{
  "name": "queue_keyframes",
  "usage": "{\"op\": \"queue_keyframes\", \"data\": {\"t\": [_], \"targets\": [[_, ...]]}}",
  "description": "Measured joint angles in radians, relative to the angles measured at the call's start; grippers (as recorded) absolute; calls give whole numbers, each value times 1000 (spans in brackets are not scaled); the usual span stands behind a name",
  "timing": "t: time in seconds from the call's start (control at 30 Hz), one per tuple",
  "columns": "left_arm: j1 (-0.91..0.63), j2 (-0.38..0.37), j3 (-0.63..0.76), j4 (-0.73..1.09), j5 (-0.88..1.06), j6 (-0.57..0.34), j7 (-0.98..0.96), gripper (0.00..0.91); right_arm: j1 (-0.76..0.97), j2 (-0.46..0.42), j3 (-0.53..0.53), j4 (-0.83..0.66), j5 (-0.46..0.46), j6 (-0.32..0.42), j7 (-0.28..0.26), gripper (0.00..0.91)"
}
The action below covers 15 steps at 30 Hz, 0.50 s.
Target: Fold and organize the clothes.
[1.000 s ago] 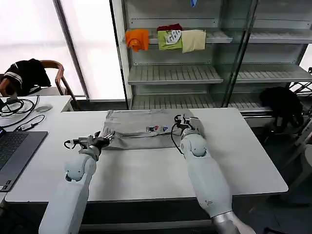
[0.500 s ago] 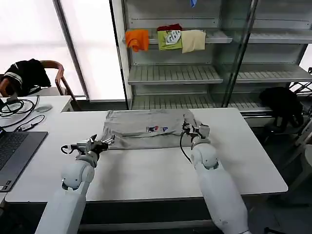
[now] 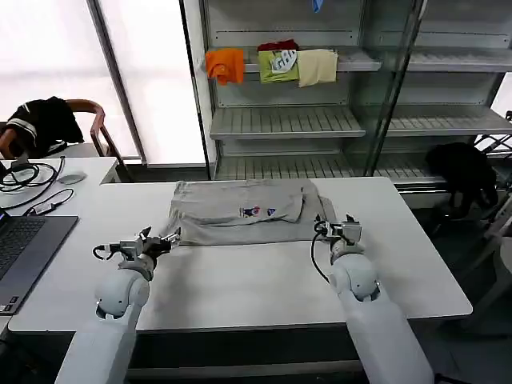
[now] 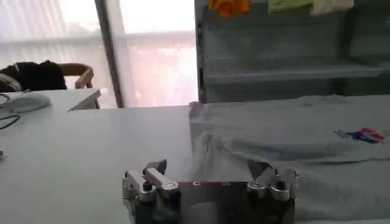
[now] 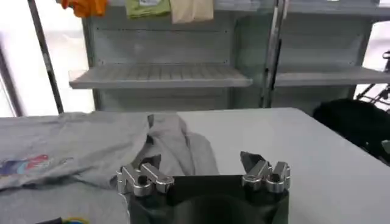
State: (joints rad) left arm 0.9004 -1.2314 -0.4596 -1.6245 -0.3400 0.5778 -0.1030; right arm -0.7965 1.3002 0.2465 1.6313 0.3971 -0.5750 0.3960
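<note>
Both arms sit low over the near worktop [image 3: 240, 280], forearms stretched forward. Left tool [image 3: 164, 240] spread open and empty, just off the shirt's near-left corner; right tool [image 3: 342, 230] likewise open, just beside its right edge. Beyond them lies the grey shirt [image 3: 240, 212], partly folded, long axis running left to right across the far worktop, between both tools.

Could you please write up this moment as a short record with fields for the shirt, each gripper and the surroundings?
shirt: light grey shirt, partly folded, flat on the white table, small coloured print facing up
left gripper: left gripper open, empty, at the shirt's near left corner
right gripper: right gripper open, empty, just off the shirt's right edge
shelf: orange, green and cream garments behind the table
laptop: laptop on the side desk, robot's left
</note>
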Motion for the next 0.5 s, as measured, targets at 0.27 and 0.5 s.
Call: {"op": "queue_keyframes", "data": {"t": [0.27, 0.5], "targets": [[-1, -2, 4, 22, 3, 0, 0, 907, -8, -19, -12, -2, -9, -2, 0, 907], [-8, 1, 4, 40, 2, 0, 1, 907, -9, -19, -23, -16, -19, -3, -5, 907]]}}
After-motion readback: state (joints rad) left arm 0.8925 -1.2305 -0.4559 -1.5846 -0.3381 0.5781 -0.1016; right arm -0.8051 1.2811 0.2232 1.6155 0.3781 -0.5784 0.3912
